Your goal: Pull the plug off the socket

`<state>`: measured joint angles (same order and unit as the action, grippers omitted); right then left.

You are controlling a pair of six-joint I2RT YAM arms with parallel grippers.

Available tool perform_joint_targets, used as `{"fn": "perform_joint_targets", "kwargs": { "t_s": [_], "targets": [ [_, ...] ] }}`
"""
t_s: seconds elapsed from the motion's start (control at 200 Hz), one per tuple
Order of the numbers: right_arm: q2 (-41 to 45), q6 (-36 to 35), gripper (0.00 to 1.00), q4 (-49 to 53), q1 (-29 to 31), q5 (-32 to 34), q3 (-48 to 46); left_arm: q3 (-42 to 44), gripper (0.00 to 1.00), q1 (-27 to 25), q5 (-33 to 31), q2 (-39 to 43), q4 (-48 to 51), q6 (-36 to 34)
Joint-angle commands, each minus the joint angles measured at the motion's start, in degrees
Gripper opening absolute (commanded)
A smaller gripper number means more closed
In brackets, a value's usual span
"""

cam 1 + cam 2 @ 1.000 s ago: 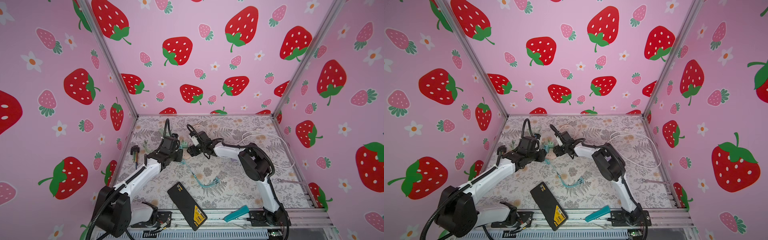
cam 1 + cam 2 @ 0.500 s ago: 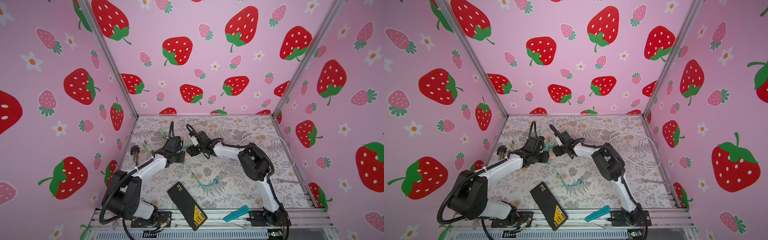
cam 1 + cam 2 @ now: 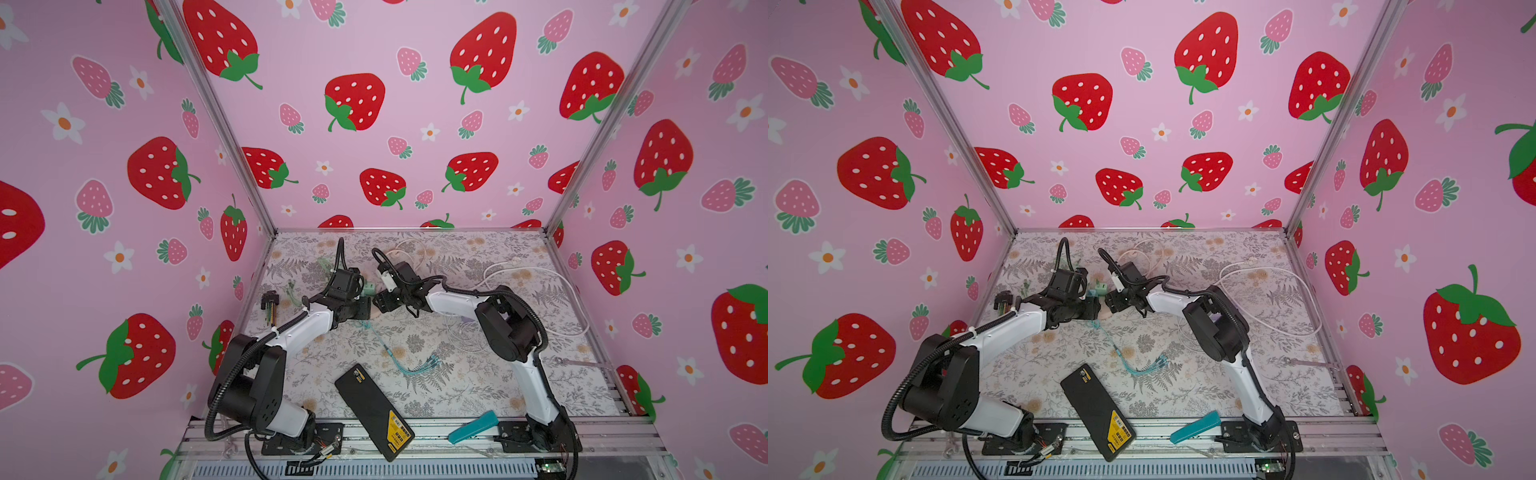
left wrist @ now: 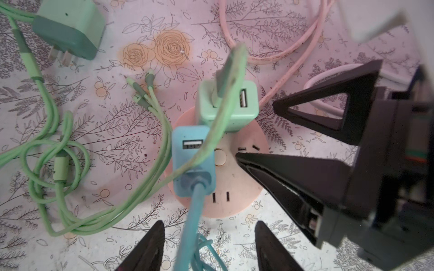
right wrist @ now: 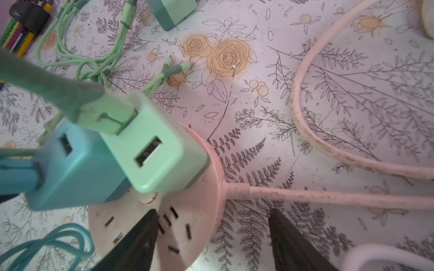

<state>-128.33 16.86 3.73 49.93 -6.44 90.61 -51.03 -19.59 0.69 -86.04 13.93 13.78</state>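
Blue charger plug (image 4: 185,164) looks light, rigid, smooth, tight in the pink socket (image 4: 234,204); pinch its flat sides. Left end effector (image 4: 209,225) and right end effector (image 5: 212,211) both spread, empty

Worktop, front edge: flat black device (image 3: 374,411) with a yellow label lies diagonally, partly over the rail. Teal tool (image 3: 473,427) lies on the rail to its right. Left edge: black holder of coloured hex keys (image 3: 270,305). Right half: white cable (image 3: 569,286) in a wide loop. Back left: loose green charger (image 4: 70,30) on its side, green cable (image 4: 61,150) coiled nearby.
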Motion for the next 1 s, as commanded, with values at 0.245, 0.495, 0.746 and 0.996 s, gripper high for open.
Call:
{"fn": "perform_joint_targets", "kwargs": {
  "t_s": [0.245,0.495,0.746,0.996],
  "targets": [
    [-7.2,-1.5,0.76,11.4,-0.5,7.1,-2.0,-5.2,0.62,0.3,1.3,-3.9,1.0,0.6],
    [-7.3,-1.6,0.76,11.7,-0.5,7.0,-1.8,-6.8,0.62,0.7,2.7,-5.5,1.2,1.2],
    [-7.4,-1.6,0.76,11.7,-0.4,6.9,-1.8,-8.5,0.62,0.8,0.5,-6.7,2.6,0.8],
    [-7.6,-1.7,0.76,11.8,-0.4,6.9,-1.8,-10.5,0.60,1.9,0.6,-8.5,4.0,1.1]
  ]
}}
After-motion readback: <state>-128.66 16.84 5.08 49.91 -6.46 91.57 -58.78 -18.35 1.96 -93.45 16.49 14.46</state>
